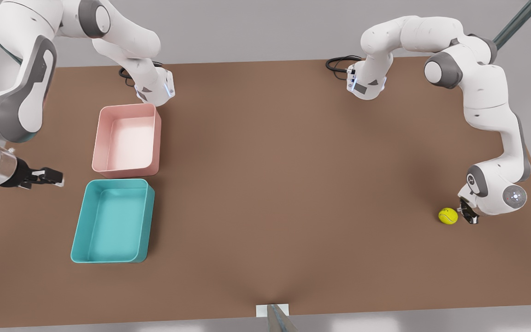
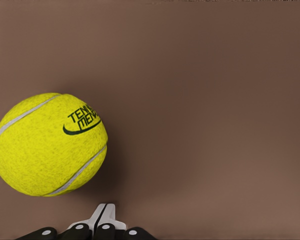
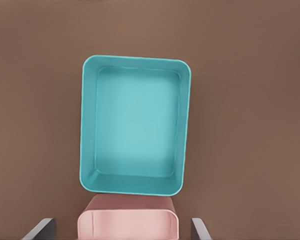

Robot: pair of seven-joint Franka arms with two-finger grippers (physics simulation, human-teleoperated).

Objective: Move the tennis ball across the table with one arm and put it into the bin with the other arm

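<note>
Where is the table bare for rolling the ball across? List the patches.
Bare: the wide middle of the table, from the ball to the teal bin. Crowded: front view's left, teal bin next to pink tray, right jaws beside; left jaws shut by the ball.

Fuzzy felt tennis ball [image 2: 49, 145], smooth plastic bin [image 3: 135, 126] (matt table [image 1: 293, 184])

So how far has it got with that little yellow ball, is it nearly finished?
Barely begun. The small yellow-green tennis ball sits on the brown table at the front view's right, far from the teal plastic bin, which holds nothing. In hand: the left gripper, fingers shut, is right beside the ball. The right gripper waits open near the bin. Left: moving the ball across, then dropping it in.
</note>
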